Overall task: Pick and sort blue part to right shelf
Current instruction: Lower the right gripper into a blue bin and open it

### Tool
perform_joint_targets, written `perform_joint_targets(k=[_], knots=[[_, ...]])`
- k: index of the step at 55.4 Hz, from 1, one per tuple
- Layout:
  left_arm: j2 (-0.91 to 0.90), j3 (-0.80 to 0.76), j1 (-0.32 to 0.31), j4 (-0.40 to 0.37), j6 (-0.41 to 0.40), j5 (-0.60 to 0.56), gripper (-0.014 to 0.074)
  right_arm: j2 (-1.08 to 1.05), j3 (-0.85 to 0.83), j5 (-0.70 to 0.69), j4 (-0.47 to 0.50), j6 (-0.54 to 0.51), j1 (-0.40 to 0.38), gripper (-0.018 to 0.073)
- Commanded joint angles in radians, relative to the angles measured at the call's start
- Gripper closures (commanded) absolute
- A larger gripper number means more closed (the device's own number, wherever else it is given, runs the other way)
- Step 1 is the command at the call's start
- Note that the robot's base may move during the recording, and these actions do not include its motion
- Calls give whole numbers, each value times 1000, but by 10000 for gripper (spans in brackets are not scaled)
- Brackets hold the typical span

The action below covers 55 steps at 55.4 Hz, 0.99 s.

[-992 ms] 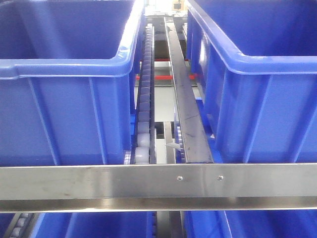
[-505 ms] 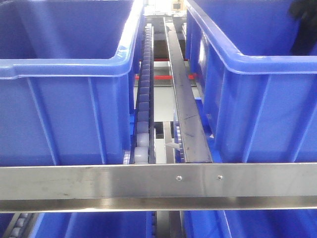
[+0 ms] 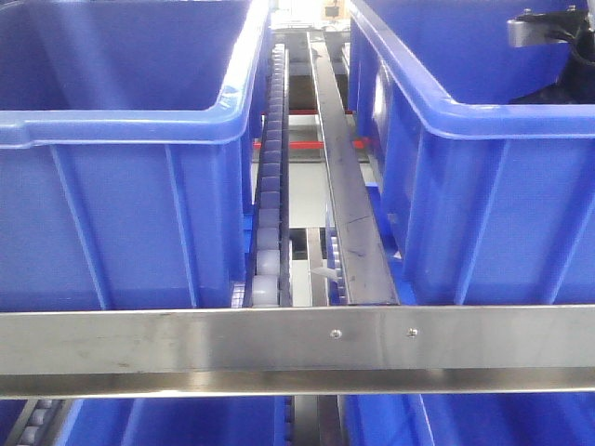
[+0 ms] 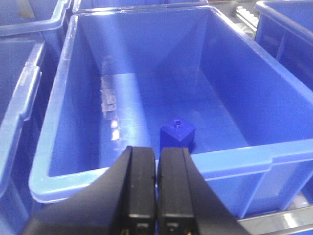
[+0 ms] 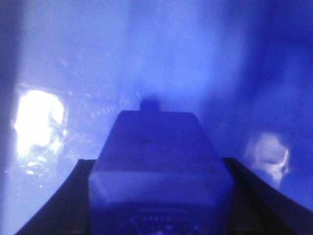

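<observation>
In the right wrist view a blue part fills the space between the dark fingers of my right gripper, which is opening to let it go. Blue crate walls and floor surround it, with bright glare on the left. In the front view my right arm shows over the right-hand blue crate of the right shelf; its jaws are hidden there. My left gripper is shut and holds nothing, hovering at the near rim of another blue crate. A small blue cube stands on that crate's floor.
A grey roller track and a steel divider rail run between the two upper crates; the left one looks bare inside. More blue crates sit below the front rail and beside the left gripper's crate.
My right arm has come into the front view at the top right, moving in over the right-hand crate. Nothing else on the shelf has moved.
</observation>
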Motion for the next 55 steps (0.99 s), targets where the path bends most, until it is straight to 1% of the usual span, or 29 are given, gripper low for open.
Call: perform_joint_targets(k=[1,5,7,22,38,41,45,47,49,55], knots=[[10,-26,-1,-17,-1,-79,472,-50,-36,-43,0,15,-9,46],[10,-26,-1,-20,-1,-77,472,-50,-36,-40,0,18,-9,-45],[10,-26,-1,-23,-1,-76,472,-50,-36,-36,0,24,-9,-64],[10,-26,-1,-35,-1,-65,472,-102,-36,-2,0,30,-9,-50],[10,-26,-1,-35,-1,-54,472,-331,-24,12,7,30,-9,-43],[10,-26,-1,-35,-1,-53,472,-378,-11,14,7,30,-9,-11],[10,-26,-1,-35,-1,-53,472,-447,22,23,7,30,-9,78],[10,-26,-1,-35,-1,-53,472,-481,44,25,7,30,-9,139],[10,-26,-1,-35,-1,-53,472,-522,77,26,8,30,-9,221],[10,-26,-1,-35,-1,-53,472,-624,178,11,20,30,-9,399]])
